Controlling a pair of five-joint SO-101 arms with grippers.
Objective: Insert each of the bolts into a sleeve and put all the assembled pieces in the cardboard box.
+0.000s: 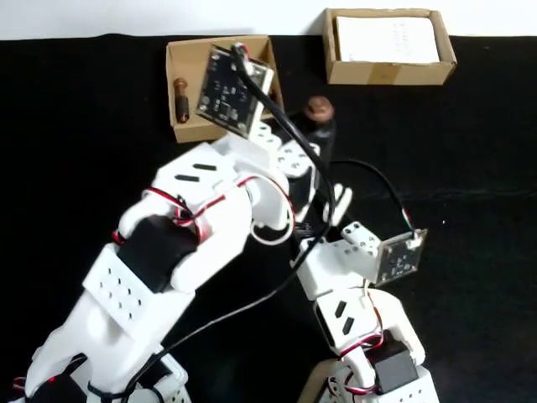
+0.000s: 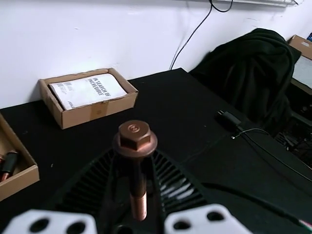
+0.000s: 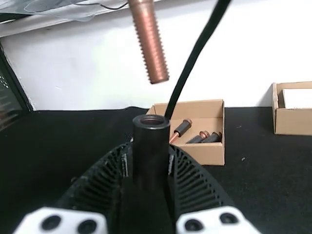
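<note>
My left gripper (image 2: 135, 168) is shut on a copper bolt (image 2: 135, 161), held upright with its hex head on top. In the high view the bolt head (image 1: 319, 107) hangs just right of the cardboard box (image 1: 180, 50). My right gripper (image 3: 150, 163) is shut on a black sleeve (image 3: 151, 144), standing upright with its bore open at the top. The bolt's threaded end (image 3: 150, 46) hangs a short way above the sleeve mouth, slightly tilted and apart from it. Assembled pieces (image 3: 197, 136) lie in the cardboard box (image 3: 214, 151), and one piece (image 1: 180, 99) shows from above.
A second cardboard box (image 1: 386, 74) holding a white booklet stands at the back right. A black cable (image 1: 281, 122) runs from the left wrist camera down between the arms. The table edge and white wall lie just behind the boxes. A dark garment (image 2: 253, 63) hangs off-table.
</note>
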